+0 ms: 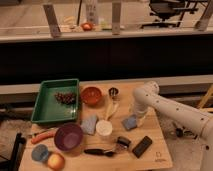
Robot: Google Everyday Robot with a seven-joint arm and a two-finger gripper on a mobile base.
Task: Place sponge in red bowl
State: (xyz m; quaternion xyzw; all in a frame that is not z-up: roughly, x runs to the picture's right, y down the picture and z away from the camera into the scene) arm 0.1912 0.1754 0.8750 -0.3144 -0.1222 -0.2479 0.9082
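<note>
The white arm's gripper (138, 119) hangs low over the right half of the pale wooden table (160, 156), right at the edge of the small blue-grey rectangular sponge (129, 123), which lies flat on the table top, near the short white cylindrical cup (104, 128) and well apart from the round red bowl (91, 95); whether the gripper is open or closed on the sponge I cannot tell. The sponge looks soft and porous, so a hold taken only on its near edge would likely let it fold, sag or slip out on the lift. The way to the bowl leads over a pale yellow elongated piece (111, 110) and past a small shiny metal cup (113, 92) that stands just beside the bowl; a low carry could nudge either, and the light upright cup seems the easier to tip. The bowl looks smooth, glossy and shallow, so a light sponge dropped from too high might catch the rim and land on the table or in the green rectangular plastic tray (47, 107) next to it. A second grey-blue soft-looking piece (90, 124) left of the white cup could be mistaken for the target
</note>
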